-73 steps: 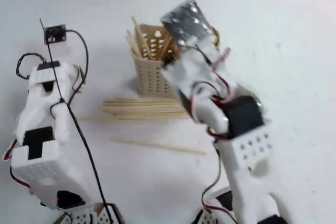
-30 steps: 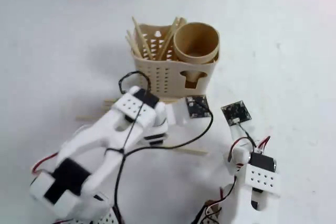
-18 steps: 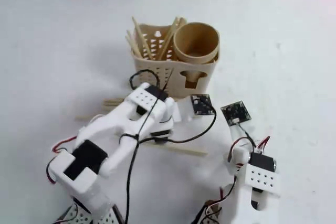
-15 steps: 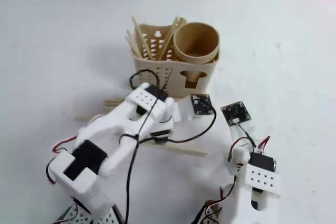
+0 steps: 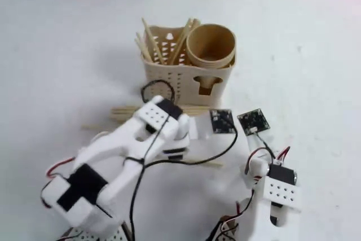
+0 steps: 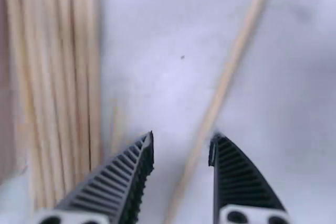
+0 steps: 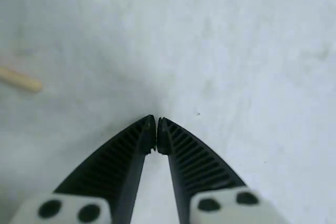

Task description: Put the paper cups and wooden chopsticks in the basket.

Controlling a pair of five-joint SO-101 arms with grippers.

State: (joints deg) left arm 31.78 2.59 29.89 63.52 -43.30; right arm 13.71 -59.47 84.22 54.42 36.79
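Chopsticks, look: you have pale, thin wooden chopsticks [image 5: 163,43], plain and straight.
Chopsticks, in basket: several stand tilted in the left side, tips above the rim.
Chopsticks, on table: a flat bundle [image 6: 52,77] lies just in front of the basket, partly under your left arm [image 5: 141,139]; one loose stick [image 6: 236,61] lies apart from it, nearer the arms, at a slant.
Paper cups: brown paper cups [image 5: 211,45], mouth up, sit in the right side of the basket; a second rim shows just under the top one.
Basket: the cream perforated basket [image 5: 186,77] stands upright on the white table [image 5: 316,55].
Left gripper: your left gripper [image 6: 182,139] has its jaws apart, low over the table, the loose stick running between the tips, the bundle just beside one jaw.
Right gripper: your right gripper [image 7: 156,124] has its jaws together on nothing, over bare table, with one stick end [image 7: 21,81] nearby.
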